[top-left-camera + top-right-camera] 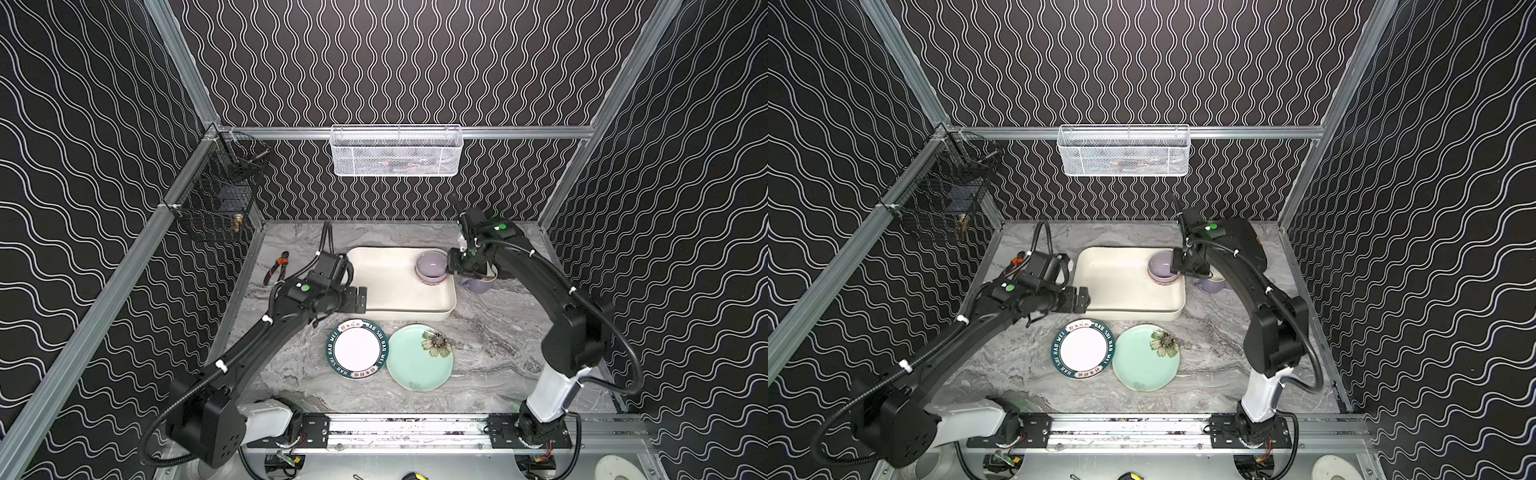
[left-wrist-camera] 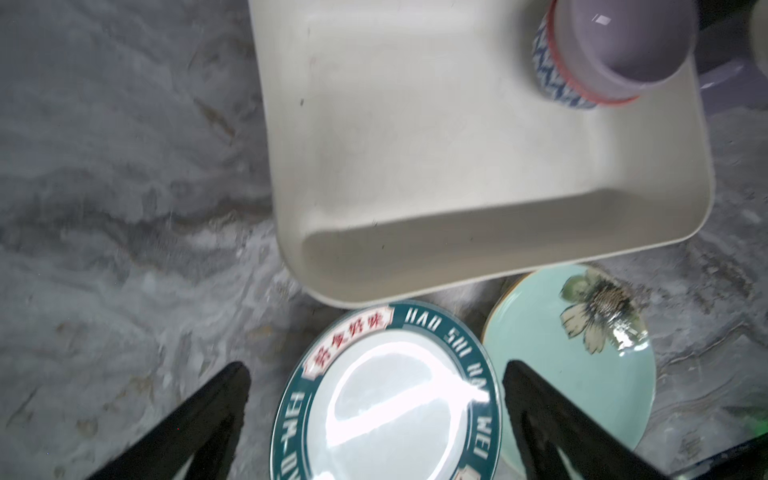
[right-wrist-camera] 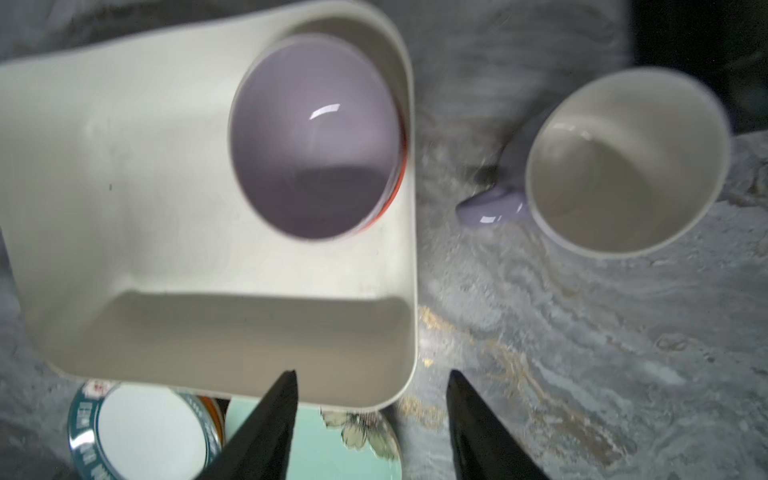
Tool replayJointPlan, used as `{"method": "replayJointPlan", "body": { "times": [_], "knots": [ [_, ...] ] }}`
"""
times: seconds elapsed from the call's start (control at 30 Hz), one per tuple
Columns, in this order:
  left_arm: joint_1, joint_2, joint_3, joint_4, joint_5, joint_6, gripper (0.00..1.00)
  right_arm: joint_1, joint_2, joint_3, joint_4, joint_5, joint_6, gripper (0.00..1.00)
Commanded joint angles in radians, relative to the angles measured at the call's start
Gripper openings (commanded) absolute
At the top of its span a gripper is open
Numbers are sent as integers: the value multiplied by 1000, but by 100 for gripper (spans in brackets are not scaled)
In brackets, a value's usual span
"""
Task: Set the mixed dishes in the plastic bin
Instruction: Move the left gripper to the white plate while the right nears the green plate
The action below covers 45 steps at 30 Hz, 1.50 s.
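The cream plastic bin lies mid-table. In its far right corner a lavender bowl sits nested in an orange-rimmed patterned bowl. My right gripper hangs open just above that corner's rim, with nothing between its fingers. A lavender mug stands upright on the table just right of the bin. In front of the bin lie a white plate with a green lettered rim and a mint flowered plate, side by side. My left gripper is open over the bin's near left edge, empty.
Orange-handled pliers lie at the table's far left. A white wire mesh basket hangs on the back rail and a black wire basket on the left rail. A black case sits behind the right arm.
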Motion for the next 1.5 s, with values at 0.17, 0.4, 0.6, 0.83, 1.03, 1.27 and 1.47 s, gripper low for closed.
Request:
{"method": "replayJointPlan", "body": {
  "times": [0.17,0.4,0.6,0.83,1.03,1.27,1.47],
  "knots": [
    [2,-176,-169,-103,-53,-190,98,151,-159,-252,103,-95,68,58],
    [1,-202,-247,-109,-33,-331,95,183,-264,-338,107,-89,92,59],
    [0,-261,-347,-52,26,-472,91,187,-364,-412,94,-77,122,59],
    [-1,-307,-424,-2,39,-552,81,189,-452,-484,72,-67,143,59],
    [-5,-277,-452,55,51,-575,65,189,-491,-535,57,-61,134,59],
    [-14,-267,-472,83,34,-601,52,190,-505,-556,64,-58,117,59],
    [-15,-263,-515,145,46,-624,43,189,-475,-523,64,-49,95,59]
  ]
}}
